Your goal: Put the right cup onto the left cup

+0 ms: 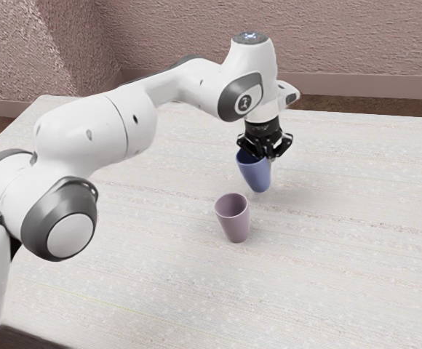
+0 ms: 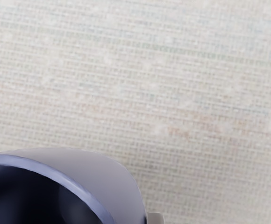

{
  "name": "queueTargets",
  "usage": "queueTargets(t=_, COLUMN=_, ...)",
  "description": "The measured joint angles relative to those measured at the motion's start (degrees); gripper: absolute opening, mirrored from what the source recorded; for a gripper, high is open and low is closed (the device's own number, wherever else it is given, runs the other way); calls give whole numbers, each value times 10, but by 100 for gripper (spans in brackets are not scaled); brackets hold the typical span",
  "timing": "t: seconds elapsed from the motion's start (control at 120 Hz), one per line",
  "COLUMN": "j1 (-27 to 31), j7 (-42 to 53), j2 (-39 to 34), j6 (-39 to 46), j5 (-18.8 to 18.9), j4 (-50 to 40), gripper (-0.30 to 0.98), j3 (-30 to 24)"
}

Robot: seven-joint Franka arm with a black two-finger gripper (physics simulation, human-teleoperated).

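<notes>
In the exterior view, the black two-finger gripper [image 1: 268, 155] pinches the tapered blue cup [image 1: 255, 174] by its rim beside the tapered mauve cup [image 1: 234, 222]; that one-sided hold could let it swing and knock its neighbour over.

High side view across the worktop [image 1: 356, 254]; close-up from the hand [image 1: 268, 154].
The first faces its far edge, taking in the arm [image 1: 124, 123]; both share the blue cup [image 1: 257, 175].

Mauve cup [image 1: 235, 227] stands near blue cup [image 1: 256, 176]; open passage toward exterior view's right.
</notes>
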Motion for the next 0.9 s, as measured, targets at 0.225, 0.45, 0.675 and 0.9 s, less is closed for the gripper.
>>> queueTargets(t=0.225, j1=-5, j7=-3, j2=-136, j6=-5, j5=14, j4=-104, gripper=-9, j3=-1)
queueTargets(t=0.45, j1=-26, j7=-8, j2=-197, j6=-17, j5=17, j4=-179, gripper=-9, j3=-13)
queueTargets(t=0.675, j1=-24, j7=-15, j2=-215, j6=-23, j5=16, j4=-222, gripper=-10, j3=-15)
queueTargets(t=0.9, j1=-20, j7=-21, j2=-216, j6=-23, j5=10, j4=-232, gripper=-10, j3=-14)
